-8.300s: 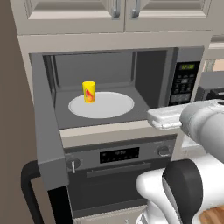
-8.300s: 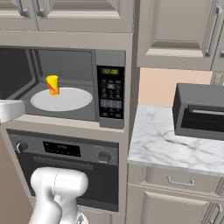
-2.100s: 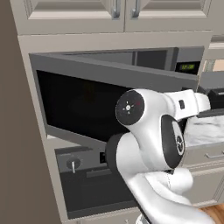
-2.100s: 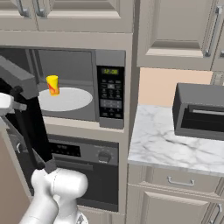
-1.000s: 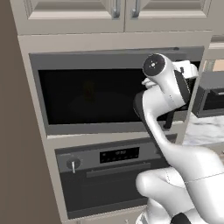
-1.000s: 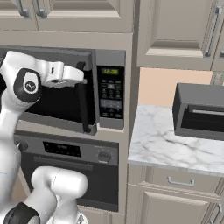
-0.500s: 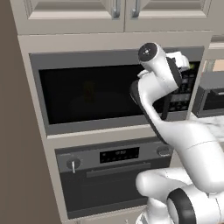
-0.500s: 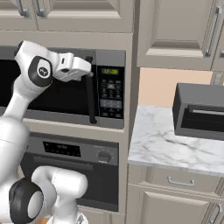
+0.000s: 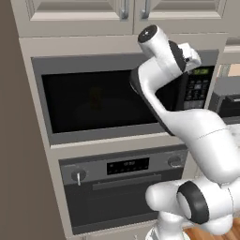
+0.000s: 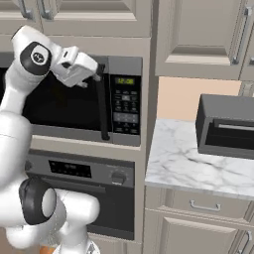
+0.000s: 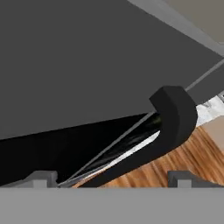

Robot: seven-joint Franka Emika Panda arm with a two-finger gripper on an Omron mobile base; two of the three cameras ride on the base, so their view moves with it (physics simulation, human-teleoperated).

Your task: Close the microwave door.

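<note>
From the left base view I see the microwave door (image 9: 101, 101) lying flat in its frame, its black window facing me, set between the cabinet doors (image 9: 79, 9) above and the oven (image 9: 126, 187) below; it looks shut or very nearly so, though I cannot rule out a thin gap on the handle side. I judge the door a stiff, hinged slab, light enough to swing under a plain push; the glass is smooth and likely slippery, so I would press on the grey frame or the handle, not the window. In the right base view the gripper (image 10: 93, 69) sits at the top of the handle (image 10: 102, 106), touching or just beside it, with the control panel (image 10: 124, 106) just to its right and the counter (image 10: 198, 168) further right, well apart from the work. In the hand view the handle's upper bend curves right in front of the fingertips (image 11: 41, 178), which stand apart with nothing between them; so the jaws are spread and hold nothing. If the latch is not yet caught, a short square push at the handle end, far from the hinge, should be what it takes.
</note>
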